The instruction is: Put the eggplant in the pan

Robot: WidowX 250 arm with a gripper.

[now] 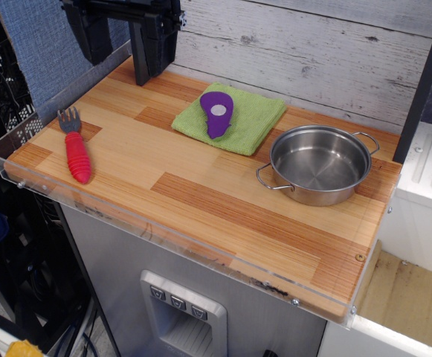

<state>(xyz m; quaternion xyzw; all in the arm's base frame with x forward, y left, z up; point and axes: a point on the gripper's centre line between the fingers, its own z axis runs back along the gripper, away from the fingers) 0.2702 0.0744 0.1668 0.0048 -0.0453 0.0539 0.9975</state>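
Currently the eggplant is lying flat on a green cloth at the back of the bench, left of the empty pan. End effector is hanging at the back-left corner, carrying nothing; fingers are wide open.

- A wood-plank countertop with a clear acrylic rim fills the scene.
- Behind it stands a whitewashed plank wall; a blue fabric panel stands at the left.
- Below, a grey cabinet front carries a recessed panel with three buttons.
- Even light, soft shadows.
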